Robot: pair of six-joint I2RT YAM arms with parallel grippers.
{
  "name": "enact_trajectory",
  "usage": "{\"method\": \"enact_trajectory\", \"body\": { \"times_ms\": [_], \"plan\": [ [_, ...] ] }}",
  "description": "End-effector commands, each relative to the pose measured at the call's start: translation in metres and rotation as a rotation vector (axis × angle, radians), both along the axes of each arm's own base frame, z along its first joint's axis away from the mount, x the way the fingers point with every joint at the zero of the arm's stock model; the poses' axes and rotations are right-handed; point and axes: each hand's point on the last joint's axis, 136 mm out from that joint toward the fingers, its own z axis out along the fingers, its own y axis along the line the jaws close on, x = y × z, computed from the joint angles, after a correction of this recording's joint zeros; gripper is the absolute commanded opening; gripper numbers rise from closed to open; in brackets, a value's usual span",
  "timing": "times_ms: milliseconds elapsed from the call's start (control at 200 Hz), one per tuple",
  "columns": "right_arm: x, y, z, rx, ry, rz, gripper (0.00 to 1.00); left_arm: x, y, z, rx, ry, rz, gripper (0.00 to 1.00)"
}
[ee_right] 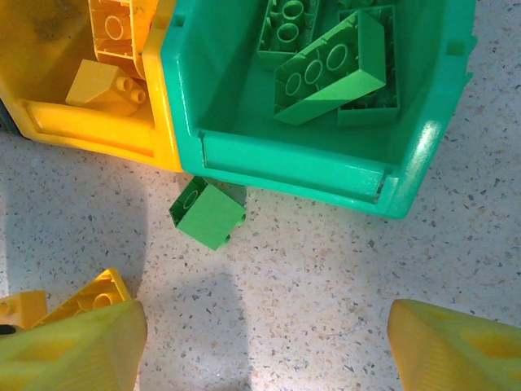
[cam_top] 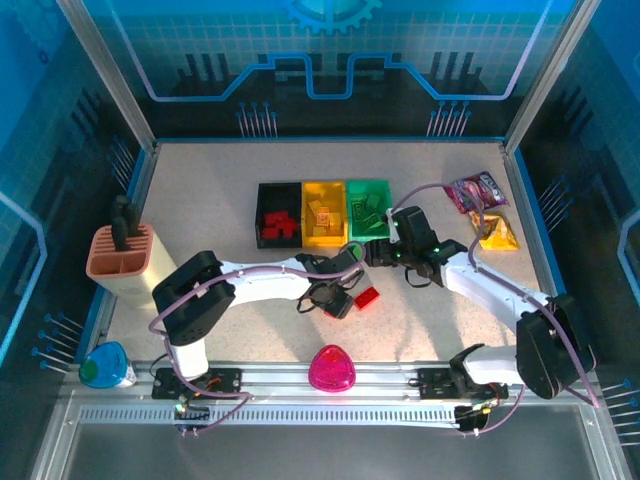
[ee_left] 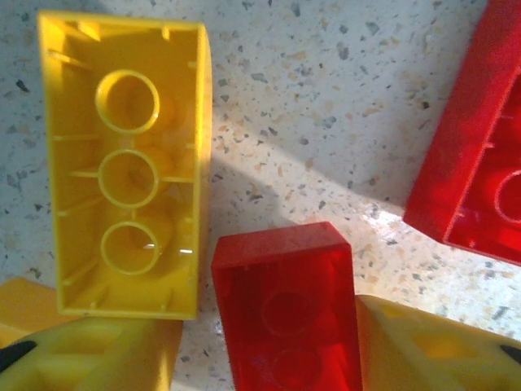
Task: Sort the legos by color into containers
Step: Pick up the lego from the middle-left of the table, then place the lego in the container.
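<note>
The left gripper (ee_left: 269,366) stood wide, its yellow fingers (ee_left: 89,358) on either side of a small red plastic brick (ee_left: 285,301) on the speckled table (ee_left: 326,98), beside an upturned hollow yellow plastic brick (ee_left: 126,163). The right gripper (ee_right: 269,342) gaped wide, a small green plastic brick (ee_right: 207,213) lying against the near wall of the green rectangular plastic bin (ee_right: 285,159), beyond the table's middle

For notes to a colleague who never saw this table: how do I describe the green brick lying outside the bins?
Three bins stand in a row mid-table; the green bin is at the right end. On the table just before its near wall, by the yellow bin, lies a small green brick. The other green bricks are inside the bin.
</note>
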Motion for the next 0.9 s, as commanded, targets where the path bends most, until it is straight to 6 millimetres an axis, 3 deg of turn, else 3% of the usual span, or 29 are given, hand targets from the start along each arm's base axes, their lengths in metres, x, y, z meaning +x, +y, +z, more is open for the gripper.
{"method": "enact_trajectory", "body": {
  "times_ms": [0, 180, 435, 650, 896],
  "plan": [
    [0.003, -0.004, 0.009, 0.042, -0.031, -0.026, 0.78, -0.001, 0.010, -0.005, 0.085, -0.001, -0.025, 0.51],
    [0.002, -0.009, 0.012, 0.054, -0.047, -0.048, 0.78, 0.004, 0.009, 0.007, 0.073, -0.035, -0.021, 0.33],
    [0.000, -0.013, 0.011, 0.064, -0.050, -0.061, 0.77, 0.025, -0.004, 0.069, -0.079, -0.113, 0.003, 0.28],
    [-0.004, -0.017, 0.006, 0.062, -0.034, -0.068, 0.77, 0.061, 0.005, 0.108, -0.219, -0.151, 0.078, 0.27],
    [-0.015, -0.022, -0.003, 0.064, 0.001, -0.085, 0.77, 0.129, 0.031, 0.140, -0.277, -0.261, 0.215, 0.26]
  ]
}}
